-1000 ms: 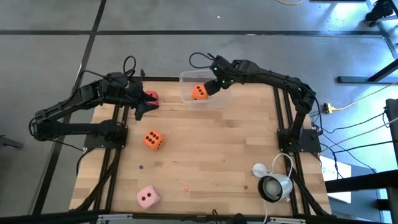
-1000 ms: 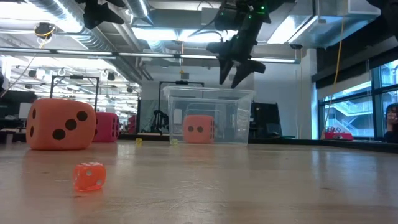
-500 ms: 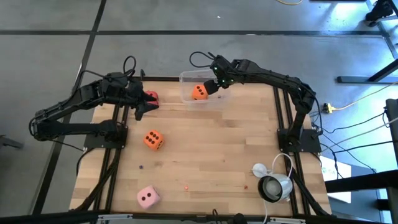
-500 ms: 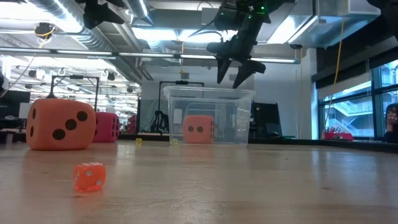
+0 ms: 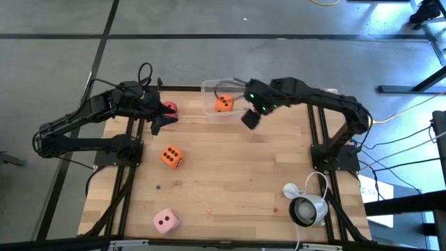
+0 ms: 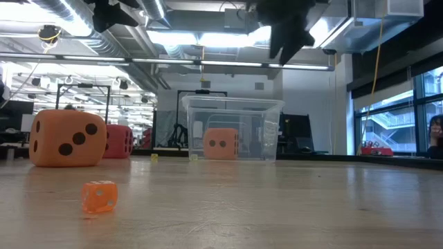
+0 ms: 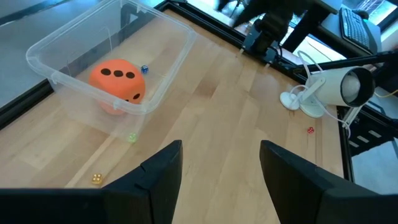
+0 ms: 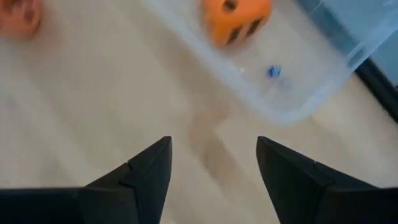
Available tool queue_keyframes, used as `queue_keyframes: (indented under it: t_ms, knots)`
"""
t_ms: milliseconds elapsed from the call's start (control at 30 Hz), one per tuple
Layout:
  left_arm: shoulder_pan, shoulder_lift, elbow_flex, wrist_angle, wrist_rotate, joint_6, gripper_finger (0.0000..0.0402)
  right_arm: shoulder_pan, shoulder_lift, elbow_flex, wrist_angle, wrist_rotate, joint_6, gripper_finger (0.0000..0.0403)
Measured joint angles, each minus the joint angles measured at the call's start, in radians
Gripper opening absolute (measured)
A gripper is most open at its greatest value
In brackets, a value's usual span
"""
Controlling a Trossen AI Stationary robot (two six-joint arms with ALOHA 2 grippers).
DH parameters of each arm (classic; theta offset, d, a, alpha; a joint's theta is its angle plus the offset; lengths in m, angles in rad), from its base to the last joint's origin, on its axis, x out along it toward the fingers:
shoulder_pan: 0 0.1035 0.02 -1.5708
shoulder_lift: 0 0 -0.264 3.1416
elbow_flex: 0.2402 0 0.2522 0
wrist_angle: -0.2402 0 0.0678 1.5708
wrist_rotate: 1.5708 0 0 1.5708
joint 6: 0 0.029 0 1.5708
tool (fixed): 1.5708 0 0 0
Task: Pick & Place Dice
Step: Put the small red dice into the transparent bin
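Dice looked soft, light and squashy, best pinched across opposite flat faces: one orange die (image 5: 223, 104) lay inside the clear bin (image 5: 209, 88), the second orange die (image 5: 171, 156), red die (image 5: 169, 109) and pink die (image 5: 165, 221) outside it, while the right gripper (image 5: 249, 118), beside the bin, and left gripper (image 5: 157, 118) stood open, empty.

Both arms are matte black, built of slim jointed links with black cables looping off near the wrists. The right arm (image 5: 306, 94) shows small green lights close to its wrist. Each hand ends in two flat, wedge-shaped black fingers (image 7: 163, 177).
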Motion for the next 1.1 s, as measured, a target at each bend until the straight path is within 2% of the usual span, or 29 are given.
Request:
queue_keyframes:
  t_ms: [67, 200, 267, 533, 867, 1100]
  knots:
    - [0.000, 0.000, 0.000, 0.000, 0.000, 0.000, 0.0210, 0.052, -0.021, 0.000, -0.049, -0.014, -0.005, 0.0225]
    - [0.000, 0.000, 0.000, 0.000, 0.000, -0.001, 0.0210, 0.160, -0.045, 0.001, -0.104, -0.137, -0.033, 0.0218]
    - [0.000, 0.000, 0.000, 0.000, 0.001, -0.012, 0.0210, 0.217, -0.045, 0.001, -0.124, -0.175, 0.010, 0.0215]
    - [0.000, 0.000, 0.000, 0.000, 0.002, -0.016, 0.0210, 0.410, -0.007, 0.001, -0.203, -0.197, 0.194, 0.0212]
    - [0.000, 0.000, 0.000, 0.000, 0.002, -0.017, 0.0210, 0.586, 0.130, 0.001, -0.205, -0.345, 0.267, 0.0212]
    - [0.000, 0.000, 0.000, 0.000, 0.002, -0.017, 0.0210, 0.698, 0.245, 0.001, -0.149, -0.348, 0.293, 0.0212]
